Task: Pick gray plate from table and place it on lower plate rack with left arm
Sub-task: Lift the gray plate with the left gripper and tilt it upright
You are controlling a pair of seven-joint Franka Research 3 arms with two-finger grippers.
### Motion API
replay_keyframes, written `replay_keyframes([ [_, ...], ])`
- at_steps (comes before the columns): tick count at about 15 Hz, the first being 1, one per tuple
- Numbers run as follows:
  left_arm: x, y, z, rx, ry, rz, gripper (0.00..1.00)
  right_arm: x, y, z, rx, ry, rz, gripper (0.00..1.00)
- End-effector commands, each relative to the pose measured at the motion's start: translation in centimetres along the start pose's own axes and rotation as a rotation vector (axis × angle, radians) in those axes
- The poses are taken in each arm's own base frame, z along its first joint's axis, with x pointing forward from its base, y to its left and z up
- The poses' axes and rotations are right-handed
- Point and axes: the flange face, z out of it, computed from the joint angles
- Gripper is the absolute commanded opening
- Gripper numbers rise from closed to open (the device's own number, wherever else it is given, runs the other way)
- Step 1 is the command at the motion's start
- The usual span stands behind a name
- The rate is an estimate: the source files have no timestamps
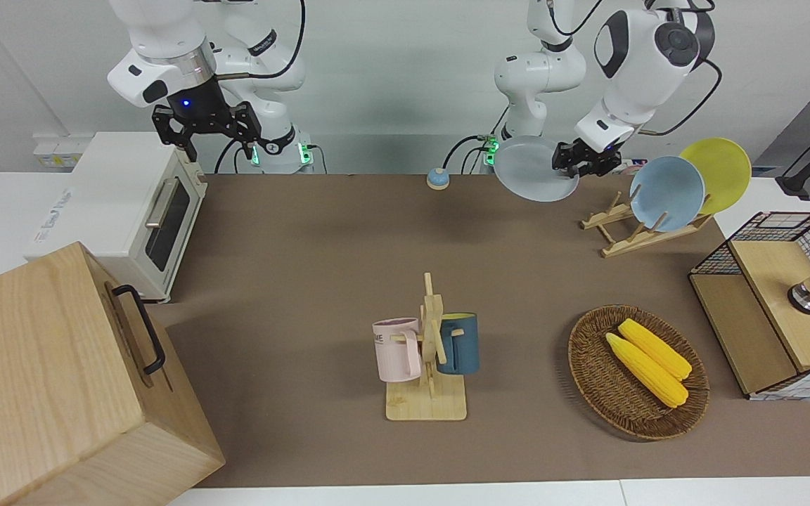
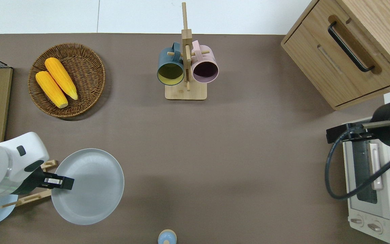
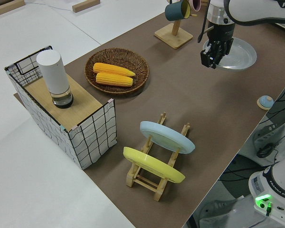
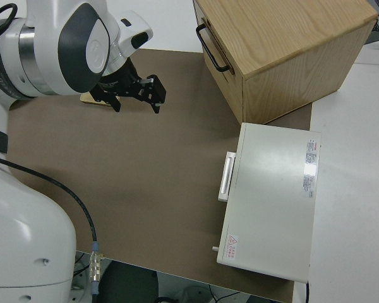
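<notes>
Beside the lower plate rack (image 1: 647,228), left claw (image 1: 583,160) holds gray plate (image 1: 531,171).

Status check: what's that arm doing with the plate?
Left gripper shut on gray plate, plate in the air. Right arm parked, jaws open. Plate rack holds blue plate and yellow plate.
</notes>
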Motion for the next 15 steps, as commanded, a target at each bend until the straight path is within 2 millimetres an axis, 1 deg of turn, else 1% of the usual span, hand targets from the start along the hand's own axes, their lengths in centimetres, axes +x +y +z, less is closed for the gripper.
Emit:
replay_keyframes([
  [1,-0.5,-2.1,-2.0,0.044,-0.015,-0.031,0.00,-0.3,0.0,-0.3,0.007,-0.006,0.001,0.990],
  [3,-0.6,-2.2,-2.3,0.107,-0.019,-0.025,0.00,-0.3,-0.1,-0.3,0.006,-0.006,0.000,0.990],
  [5,-0.6,-2.3,-2.7,0.230,-0.035,-0.006,0.00,-0.3,0.0,-0.3,0.007,-0.006,0.001,0.987],
  [9,-0.7,-2.5,-2.6,0.371,-0.077,-0.021,0.00,-0.3,-0.1,-0.3,0.006,-0.006,0.000,0.990],
  [10,-0.7,-2.3,-2.4,0.422,-0.096,-0.044,0.00,-0.3,-0.1,-0.3,0.006,-0.006,0.000,0.990],
  [13,-0.2,-0.4,-1.2,0.604,-0.153,-0.092,0.00,-0.2,0.0,-0.3,0.007,-0.005,0.001,0.990],
  [15,0.1,0.2,-0.2,0.660,-0.185,-0.137,0.00,-0.3,-0.1,-0.3,0.006,-0.005,0.000,0.987],
])
